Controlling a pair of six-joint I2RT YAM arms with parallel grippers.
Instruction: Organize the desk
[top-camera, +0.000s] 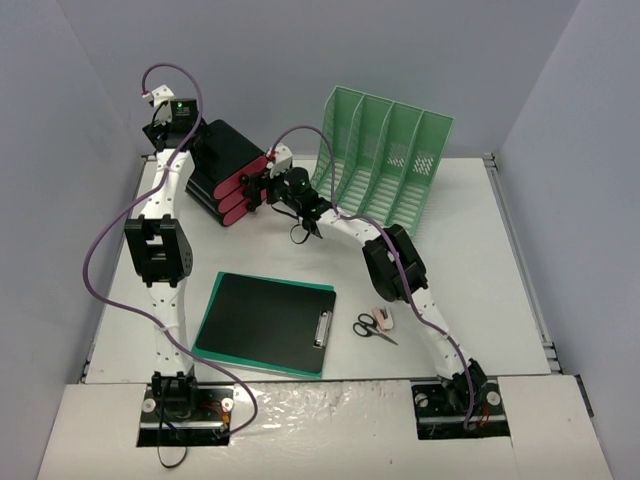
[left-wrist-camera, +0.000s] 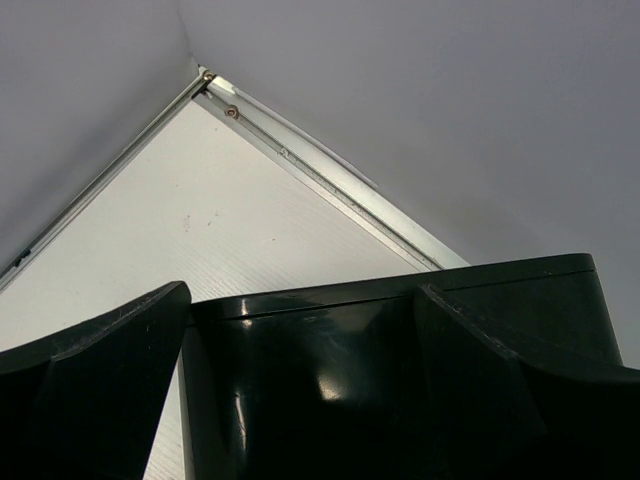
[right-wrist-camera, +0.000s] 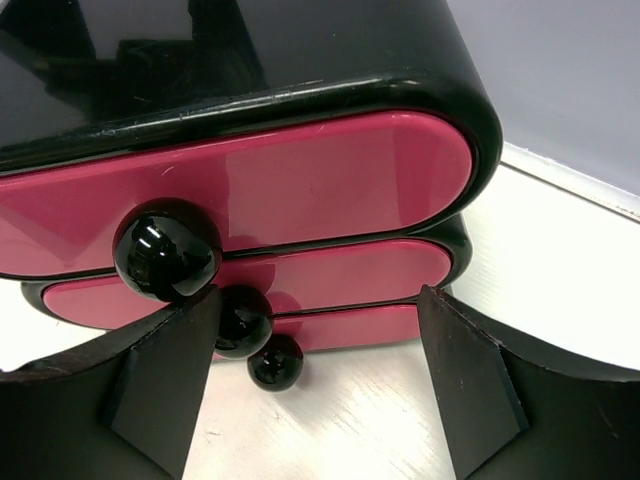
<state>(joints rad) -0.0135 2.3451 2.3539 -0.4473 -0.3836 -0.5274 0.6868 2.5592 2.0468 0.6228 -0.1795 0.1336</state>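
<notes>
the table (top-camera: 460, 280) fills the top view, with the black drawer unit (top-camera: 225, 150) at about 11 o'clock on it. the left gripper (left-wrist-camera: 300, 295) is spread wide against the unit's back, and the right gripper (right-wrist-camera: 320, 300) is spread in front of the pink drawer fronts. the step looks like taking the top knob (right-wrist-camera: 165, 250), which sits off toward 9 o'clock beside one finger. shift that way until the knob is centred, then pinch it and pull straight, with the left bracing so the unit doesn't slide or tip
</notes>
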